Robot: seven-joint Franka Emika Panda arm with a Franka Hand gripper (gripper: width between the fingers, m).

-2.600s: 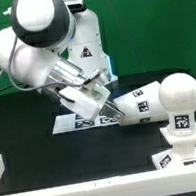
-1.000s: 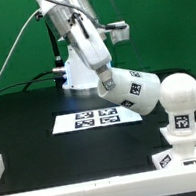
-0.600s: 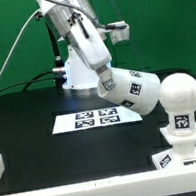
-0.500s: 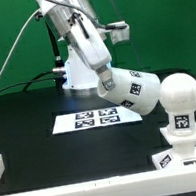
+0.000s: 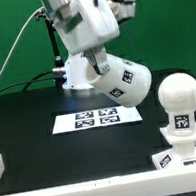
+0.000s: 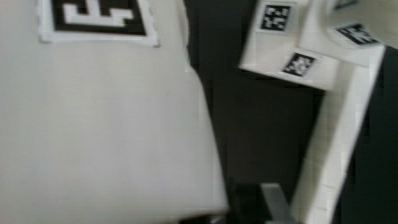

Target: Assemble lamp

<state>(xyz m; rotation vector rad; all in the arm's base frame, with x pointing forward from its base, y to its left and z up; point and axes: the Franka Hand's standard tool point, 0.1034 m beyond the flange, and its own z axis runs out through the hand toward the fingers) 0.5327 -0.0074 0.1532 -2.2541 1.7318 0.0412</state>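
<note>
Arm up, jaws clamped tight on the white tapered plastic shade (image 5: 124, 79), which hangs tilted in the air above the black counter (image 5: 31, 136). The round white bulb (image 5: 176, 93) stands on the low angular white base (image 5: 186, 152), lower down, toward the exterior view's right and clear of the shade.

Holds shade (image 5: 124, 79) higher than a second ago and further toward the exterior view's left. Opens a clear gap between shade's lower end and bulb (image 5: 176, 93), in place of the earlier near contact. Raises gripper (image 5: 98, 60) along with it.
</note>
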